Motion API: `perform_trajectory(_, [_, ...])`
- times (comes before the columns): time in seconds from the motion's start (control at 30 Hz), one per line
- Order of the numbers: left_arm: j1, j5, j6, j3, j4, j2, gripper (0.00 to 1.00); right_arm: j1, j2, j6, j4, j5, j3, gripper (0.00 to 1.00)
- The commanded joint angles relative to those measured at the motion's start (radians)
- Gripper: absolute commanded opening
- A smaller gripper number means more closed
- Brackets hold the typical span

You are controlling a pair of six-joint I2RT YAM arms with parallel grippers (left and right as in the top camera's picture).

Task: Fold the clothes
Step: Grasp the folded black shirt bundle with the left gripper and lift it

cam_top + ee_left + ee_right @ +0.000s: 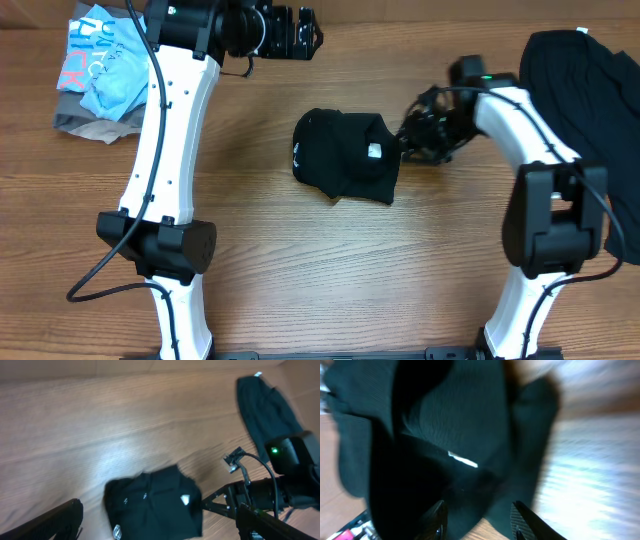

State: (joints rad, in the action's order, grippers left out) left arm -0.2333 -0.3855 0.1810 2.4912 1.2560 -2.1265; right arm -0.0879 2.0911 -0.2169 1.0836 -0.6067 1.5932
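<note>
A black garment (345, 155) lies folded into a small bundle at the table's middle, with a white tag (375, 150) on top and a small white logo (296, 153) at its left edge. It also shows in the left wrist view (152, 505) and fills the right wrist view (445, 435). My right gripper (408, 135) is open at the bundle's right edge, its fingertips (479, 517) spread around the fabric's edge. My left gripper (310, 35) is open and empty, held high at the table's far side; its fingers (160, 530) frame the bundle from above. A second black garment (580, 80) lies spread at the far right.
A pile of light blue and grey clothes (100, 70) lies at the far left corner. The second black garment also shows in the left wrist view (267, 410). Bare wooden table (330, 270) stretches in front of the bundle.
</note>
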Motion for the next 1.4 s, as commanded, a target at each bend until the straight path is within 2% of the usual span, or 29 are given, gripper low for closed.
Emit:
perform_trajectory(0.0, [-0.027, 0.087, -0.025, -0.032, 0.026, 0.005, 1.0, -0.085, -0.015, -0.227, -0.013, 0.176, 0.023, 0.45])
perform_trajectory(0.07, [-0.032, 0.109, -0.026, -0.048, 0.026, 0.005, 1.0, -0.116, -0.015, -0.27, -0.036, 0.203, 0.023, 0.44])
perform_trajectory(0.17, [-0.035, 0.132, -0.028, -0.076, 0.022, 0.005, 1.0, -0.15, -0.015, -0.294, -0.058, 0.203, 0.023, 0.36])
perform_trajectory(0.2, [-0.035, 0.135, -0.029, -0.083, 0.023, 0.005, 1.0, -0.157, -0.015, -0.295, -0.06, 0.203, 0.023, 0.29])
perform_trajectory(0.27, [-0.035, 0.134, -0.041, -0.1, 0.022, 0.005, 1.0, -0.167, -0.015, -0.297, -0.055, 0.211, 0.023, 0.04])
perform_trajectory(0.43, [-0.035, 0.134, -0.047, -0.124, 0.022, 0.005, 1.0, -0.147, -0.021, -0.3, 0.044, 0.241, 0.023, 0.04])
perform_trajectory(0.6, [-0.035, 0.134, -0.047, -0.14, 0.022, 0.005, 1.0, -0.111, -0.036, -0.3, 0.203, 0.412, 0.023, 0.04])
perform_trajectory(0.7, [-0.036, 0.134, -0.047, -0.149, 0.023, 0.005, 1.0, -0.111, -0.036, -0.3, 0.203, 0.491, -0.013, 0.04])
perform_trajectory(0.77, [-0.035, 0.134, -0.047, -0.153, 0.022, 0.004, 1.0, -0.111, -0.035, -0.3, 0.145, 0.494, -0.063, 0.05])
perform_trajectory(0.9, [-0.036, 0.135, -0.048, -0.153, 0.022, 0.004, 1.0, -0.106, -0.035, -0.3, 0.095, 0.492, -0.106, 0.5])
perform_trajectory(0.97, [-0.036, 0.135, -0.055, -0.153, 0.021, 0.004, 1.0, -0.095, -0.042, -0.288, 0.098, 0.489, -0.098, 0.67])
perform_trajectory(1.1, [-0.043, 0.134, -0.056, -0.153, 0.021, 0.004, 1.0, -0.051, -0.075, -0.264, 0.12, 0.471, -0.038, 0.77])
perform_trajectory(1.17, [-0.069, 0.134, -0.071, -0.153, 0.022, 0.004, 1.0, 0.007, -0.127, -0.232, 0.144, 0.461, 0.038, 0.89])
perform_trajectory(1.23, [-0.095, 0.134, -0.07, -0.153, 0.022, 0.004, 1.0, 0.053, -0.156, -0.199, 0.149, 0.432, 0.077, 0.94])
perform_trajectory(1.37, [-0.173, 0.129, -0.069, -0.153, 0.018, -0.003, 1.0, 0.166, -0.191, -0.171, 0.14, 0.393, 0.112, 0.95])
